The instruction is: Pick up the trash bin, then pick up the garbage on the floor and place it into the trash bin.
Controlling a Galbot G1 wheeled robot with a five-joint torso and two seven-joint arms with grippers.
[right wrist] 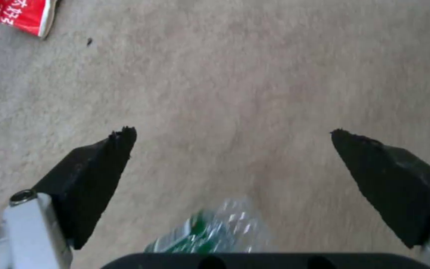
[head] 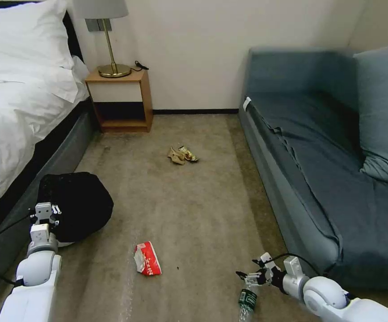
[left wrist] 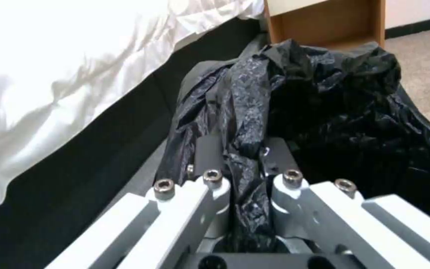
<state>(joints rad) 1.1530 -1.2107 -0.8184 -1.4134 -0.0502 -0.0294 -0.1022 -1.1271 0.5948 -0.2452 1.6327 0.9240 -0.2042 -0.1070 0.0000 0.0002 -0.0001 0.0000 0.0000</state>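
Observation:
The trash bin, draped in its glossy black bag, hangs from my left gripper beside the bed. My left gripper is shut on a fold of that bag at the rim, and the fold is pinched between its fingers. A clear bottle with a green label lies on the floor just under my right gripper, which is open, with its black pads spread wide above the bottle. A crushed red-and-white carton lies mid-floor. Gold and tan wrappers lie farther off.
A bed with white linen runs along the left, and a wooden nightstand with a brass lamp stands at its head. A blue-grey sofa lines the right. Beige carpet lies between them.

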